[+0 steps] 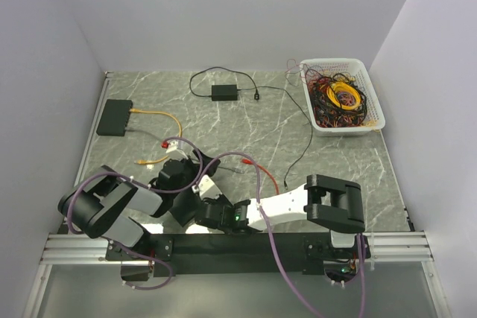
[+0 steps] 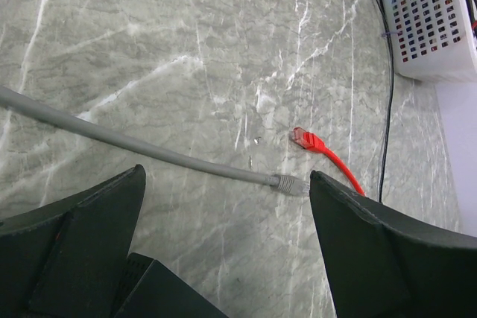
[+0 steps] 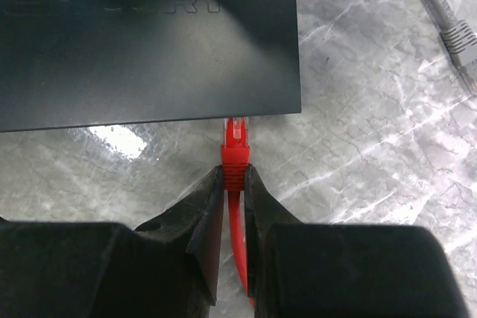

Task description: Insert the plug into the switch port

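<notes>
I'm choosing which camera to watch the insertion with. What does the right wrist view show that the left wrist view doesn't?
Only the right wrist view: the right gripper shut on the red plug, its tip at the edge of the black switch. Only the left wrist view: the left gripper open above the table, a loose red plug, a thin black cable and the white basket. Both: the marble table and a grey plug.
</notes>
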Action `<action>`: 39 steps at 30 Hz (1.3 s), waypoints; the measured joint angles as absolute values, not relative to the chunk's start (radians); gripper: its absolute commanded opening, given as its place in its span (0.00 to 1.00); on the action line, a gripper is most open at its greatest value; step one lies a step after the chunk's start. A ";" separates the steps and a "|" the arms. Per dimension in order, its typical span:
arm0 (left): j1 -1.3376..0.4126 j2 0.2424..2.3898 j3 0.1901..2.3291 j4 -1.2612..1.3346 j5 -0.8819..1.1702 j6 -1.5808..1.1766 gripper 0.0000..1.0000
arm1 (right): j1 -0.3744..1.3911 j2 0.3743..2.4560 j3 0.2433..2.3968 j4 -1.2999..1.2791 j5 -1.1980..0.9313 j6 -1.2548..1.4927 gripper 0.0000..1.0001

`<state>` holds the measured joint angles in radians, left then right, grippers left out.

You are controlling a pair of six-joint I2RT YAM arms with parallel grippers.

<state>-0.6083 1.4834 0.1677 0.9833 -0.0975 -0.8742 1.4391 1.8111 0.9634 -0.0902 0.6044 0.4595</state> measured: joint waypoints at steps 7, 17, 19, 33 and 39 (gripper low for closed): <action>-0.608 1.511 0.153 1.042 -0.084 -0.858 0.98 | 1.439 1.814 0.963 -0.084 0.609 0.437 0.00; -0.608 1.632 0.131 1.251 -0.057 -0.855 0.98 | 1.419 1.822 0.992 -0.118 0.579 0.407 0.00; -0.608 1.656 0.125 1.299 -0.052 -0.855 0.98 | 1.411 1.823 1.000 -0.131 0.562 0.405 0.00; -0.608 1.512 0.122 1.120 -0.117 -0.832 0.99 | 1.362 1.855 1.087 -0.230 0.487 0.378 0.00; -0.609 1.366 0.184 0.789 -0.212 -0.823 1.00 | 1.307 1.860 1.087 -0.207 0.479 0.365 0.13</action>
